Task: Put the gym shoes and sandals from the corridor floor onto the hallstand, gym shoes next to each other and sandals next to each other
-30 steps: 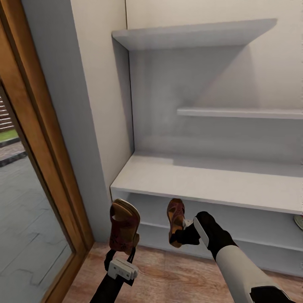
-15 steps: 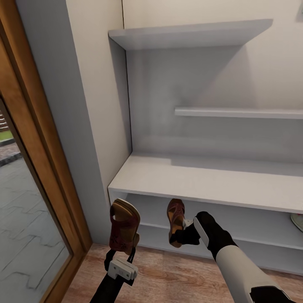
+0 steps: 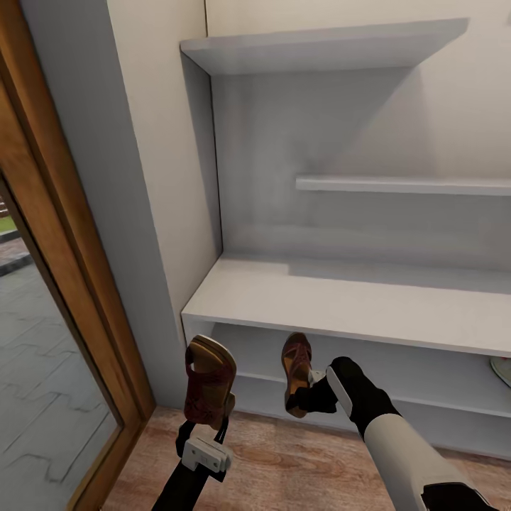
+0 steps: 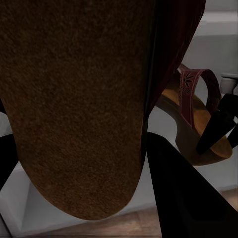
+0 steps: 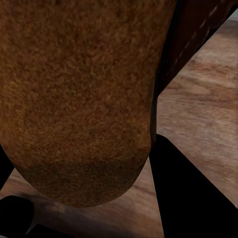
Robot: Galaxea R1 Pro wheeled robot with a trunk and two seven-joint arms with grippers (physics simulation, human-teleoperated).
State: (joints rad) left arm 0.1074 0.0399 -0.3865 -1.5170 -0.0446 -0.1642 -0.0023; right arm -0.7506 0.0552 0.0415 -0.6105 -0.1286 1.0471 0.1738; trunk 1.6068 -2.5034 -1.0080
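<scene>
1. Presently the left gripper (image 3: 207,419) is clamped on a brown sandal (image 3: 209,382), holding it upright above the corridor floor (image 3: 284,461), near the left end of the hallstand (image 3: 341,305).
2. Just to the right, the right gripper (image 3: 306,397) is closed on the second sandal (image 3: 296,372), which stands on end in front of the hallstand's lower shelf opening.
3. Both sandals hang clear of the floor and are not on the rack; they sit side by side with a gap between them.
4. From the left wrist, the left sandal's dark sole (image 4: 74,99) is very close, and the other sandal (image 4: 198,119) shows beyond it with its patterned strap.
5. From the right wrist, a brown sole (image 5: 79,94) covers most of the view, with wood planks (image 5: 198,114) behind.
6. At the far right of the lower shelf, a pale edge of a gym shoe (image 3: 503,370) shows.
7. A wooden door frame (image 3: 64,234) stands at the left.
</scene>
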